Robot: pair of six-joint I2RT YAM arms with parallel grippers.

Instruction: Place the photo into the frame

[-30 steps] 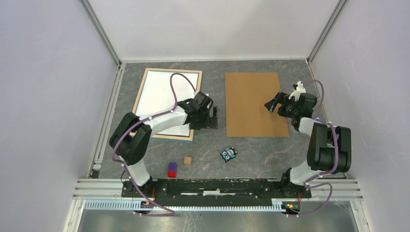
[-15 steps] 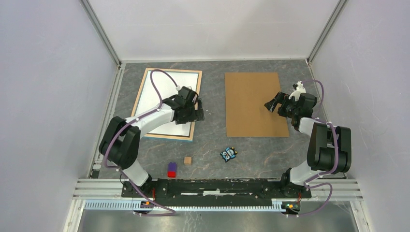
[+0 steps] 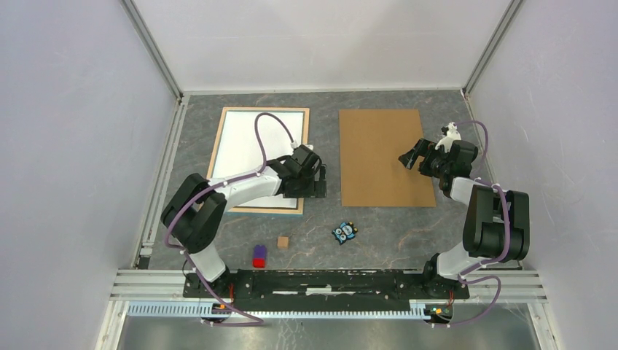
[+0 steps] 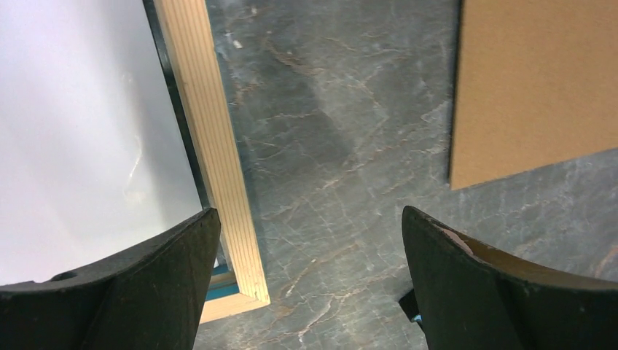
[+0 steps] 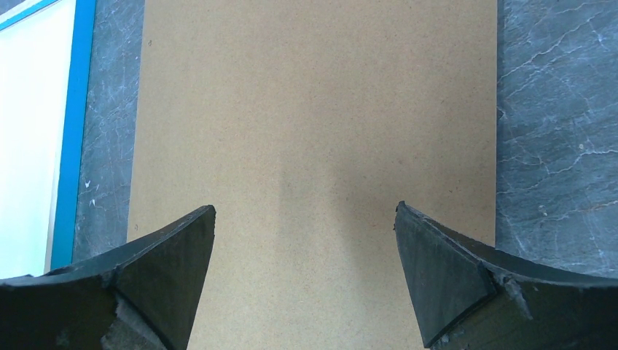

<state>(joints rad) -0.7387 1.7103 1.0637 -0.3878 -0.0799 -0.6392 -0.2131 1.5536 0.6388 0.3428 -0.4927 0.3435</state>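
The photo lies white side up in the frame. The left gripper and right gripper are wide open, holding nothing.

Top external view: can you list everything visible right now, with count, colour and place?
the photo: 1, white back up, lying inside the frame
the frame: 1, light wood rim up, blue edge, far left
backing board: 1, brown, flat, far right
small toy: 1, blue and black, near centre
cube: 1, tan, near centre-left
block: 1, red and purple, near left
table: 1, grey marbled
left gripper: 1, black, open, at the frame's near right corner
right gripper: 1, black, open, at the board's right side
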